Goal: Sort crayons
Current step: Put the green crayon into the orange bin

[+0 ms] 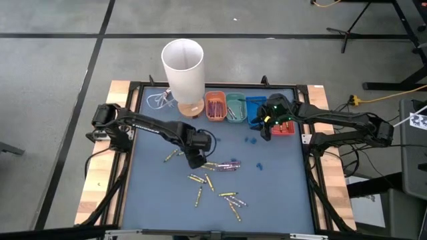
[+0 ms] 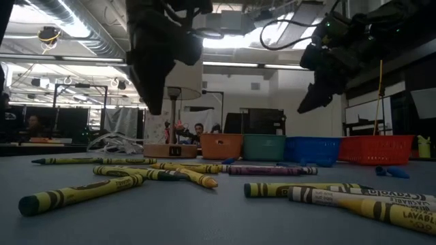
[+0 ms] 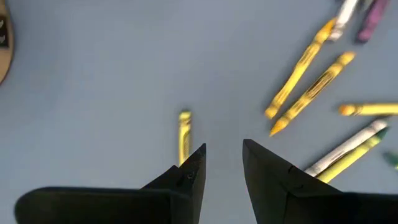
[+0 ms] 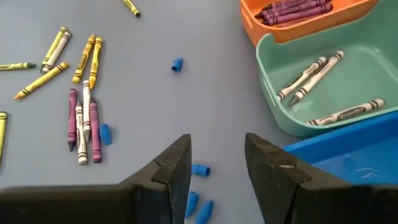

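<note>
Blue-grey table fills the frame, a white lamp and four trays along its far edge. Left gripper hovers mid-table over the crayons, jaws parted and empty, a yellow one just ahead of them. Right gripper waits by the trays, jaws spread, empty. Judged step: picking a crayon; next, drop and close on one stick. Near edge and left side lie open
</note>
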Controlling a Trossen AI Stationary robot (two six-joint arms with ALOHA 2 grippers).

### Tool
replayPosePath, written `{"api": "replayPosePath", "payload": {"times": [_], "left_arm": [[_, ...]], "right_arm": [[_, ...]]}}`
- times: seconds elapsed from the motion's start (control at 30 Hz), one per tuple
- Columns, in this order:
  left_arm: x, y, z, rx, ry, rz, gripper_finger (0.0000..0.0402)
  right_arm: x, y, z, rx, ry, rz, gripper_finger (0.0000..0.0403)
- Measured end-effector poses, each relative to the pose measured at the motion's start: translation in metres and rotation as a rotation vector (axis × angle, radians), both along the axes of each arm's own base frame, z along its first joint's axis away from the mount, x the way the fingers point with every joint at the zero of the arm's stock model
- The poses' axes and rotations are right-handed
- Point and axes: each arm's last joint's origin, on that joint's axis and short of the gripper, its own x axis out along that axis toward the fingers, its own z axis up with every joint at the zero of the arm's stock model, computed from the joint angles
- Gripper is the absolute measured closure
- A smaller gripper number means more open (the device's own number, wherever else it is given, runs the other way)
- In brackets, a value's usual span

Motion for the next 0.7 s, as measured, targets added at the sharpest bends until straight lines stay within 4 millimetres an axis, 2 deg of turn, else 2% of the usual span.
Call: {"api": "replayPosePath", "payload": {"times": [0.4,0.57,0.7], "left_arm": [[-0.017,0.029,-0.031,-0.064,0.116,-0.075,0.0312],[-0.023,0.032,-0.047,-0.107,0.122,-0.092,0.0312],[-0.025,0.029,-0.052,-0.102,0.121,-0.098,0.0312]], "right_arm": [[0.007,-0.003,0.008,-0.054,-0.105,0.002,0.0253],[0.007,-0.003,0.008,-0.04,-0.104,-0.009,0.0253],[0.007,-0.003,0.008,-0.03,-0.103,-0.017,0.0253]]}}
